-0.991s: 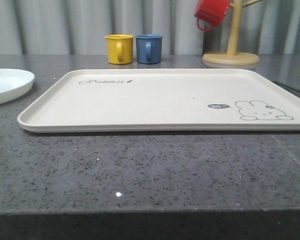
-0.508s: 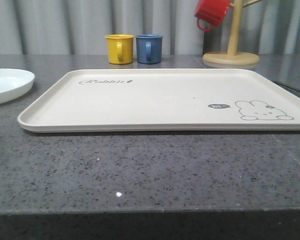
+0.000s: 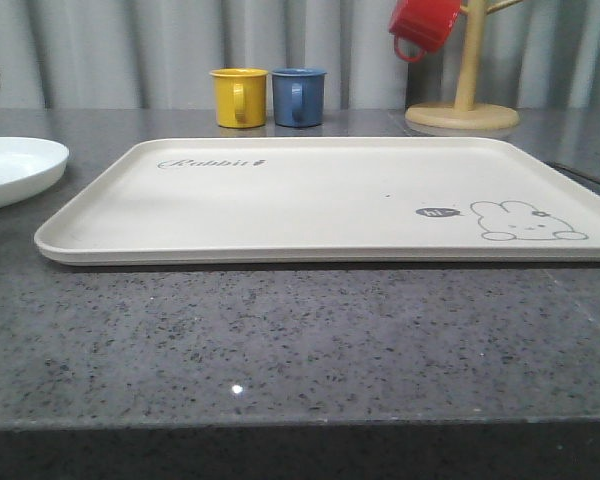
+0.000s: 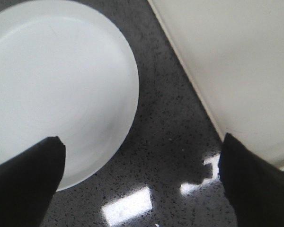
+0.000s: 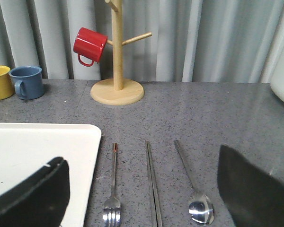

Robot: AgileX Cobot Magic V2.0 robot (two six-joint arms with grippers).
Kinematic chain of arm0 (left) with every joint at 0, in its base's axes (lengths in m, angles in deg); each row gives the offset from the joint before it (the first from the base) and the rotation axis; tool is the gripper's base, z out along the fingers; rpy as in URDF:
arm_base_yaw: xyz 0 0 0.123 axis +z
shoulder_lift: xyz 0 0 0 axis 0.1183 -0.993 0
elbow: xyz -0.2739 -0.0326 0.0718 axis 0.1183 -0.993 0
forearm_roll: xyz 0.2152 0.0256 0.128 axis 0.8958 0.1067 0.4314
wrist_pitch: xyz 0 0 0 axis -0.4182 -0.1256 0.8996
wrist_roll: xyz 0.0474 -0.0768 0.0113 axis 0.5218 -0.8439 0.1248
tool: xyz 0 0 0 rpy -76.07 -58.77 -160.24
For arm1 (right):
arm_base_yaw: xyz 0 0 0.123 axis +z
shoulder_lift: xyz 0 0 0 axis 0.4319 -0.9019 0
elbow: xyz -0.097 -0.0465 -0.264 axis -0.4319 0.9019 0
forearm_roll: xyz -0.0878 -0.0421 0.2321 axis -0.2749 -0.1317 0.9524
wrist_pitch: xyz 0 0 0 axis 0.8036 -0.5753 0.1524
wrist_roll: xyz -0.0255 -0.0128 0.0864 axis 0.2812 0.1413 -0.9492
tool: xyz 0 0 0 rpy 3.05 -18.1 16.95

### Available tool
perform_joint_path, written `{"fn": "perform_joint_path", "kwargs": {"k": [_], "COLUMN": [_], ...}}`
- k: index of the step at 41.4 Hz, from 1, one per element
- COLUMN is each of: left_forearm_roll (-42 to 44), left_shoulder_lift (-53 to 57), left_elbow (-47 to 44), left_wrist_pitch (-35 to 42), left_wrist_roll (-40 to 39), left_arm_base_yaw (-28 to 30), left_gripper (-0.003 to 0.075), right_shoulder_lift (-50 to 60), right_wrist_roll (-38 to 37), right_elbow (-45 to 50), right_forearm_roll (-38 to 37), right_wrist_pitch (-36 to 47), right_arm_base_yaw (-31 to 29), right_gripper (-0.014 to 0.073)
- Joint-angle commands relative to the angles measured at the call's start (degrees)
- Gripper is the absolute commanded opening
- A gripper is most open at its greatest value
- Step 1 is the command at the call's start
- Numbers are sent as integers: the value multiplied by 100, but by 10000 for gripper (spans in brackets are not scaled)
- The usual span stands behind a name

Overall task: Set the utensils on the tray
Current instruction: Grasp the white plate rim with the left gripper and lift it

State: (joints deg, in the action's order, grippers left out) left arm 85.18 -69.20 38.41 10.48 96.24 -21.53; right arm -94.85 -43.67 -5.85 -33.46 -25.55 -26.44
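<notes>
Left gripper [image 4: 139, 184] spread wide, empty, above plate [image 4: 52, 85]. Lower, pinch rim squarely, lift level to tray [image 4: 236, 71].

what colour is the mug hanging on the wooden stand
Red mug, hanging on the stand; clearest in the right wrist view.
</notes>
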Motion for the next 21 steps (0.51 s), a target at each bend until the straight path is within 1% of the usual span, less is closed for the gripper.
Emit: {"fn": "perform_joint_path", "kwargs": {"k": [1,9,12,21], "left_forearm_roll": [191,319,319,319], "left_shoulder_lift": [-393,-1062,-1219,-1467], "left_elbow": [444,617,617,617], "left_wrist_pitch": [-85,-59,7,9], "left_wrist_roll": [43,43,43,43], "left_arm_base_yaw": [-48,-48,-48,-48], "left_gripper": [620,613,574,382], "right_shoulder_lift": [-97,-97,-97,-97], "right_wrist_roll": [31,31,31,31], "right_elbow": [-203,-203,-203,-203], "right_forearm_roll": [-5,-5,-5,-5], "right_wrist_pitch": [459,459,459,459], "right_arm_base_yaw": [-35,-35,-35,-35], "right_gripper": [654,654,654,654]}}
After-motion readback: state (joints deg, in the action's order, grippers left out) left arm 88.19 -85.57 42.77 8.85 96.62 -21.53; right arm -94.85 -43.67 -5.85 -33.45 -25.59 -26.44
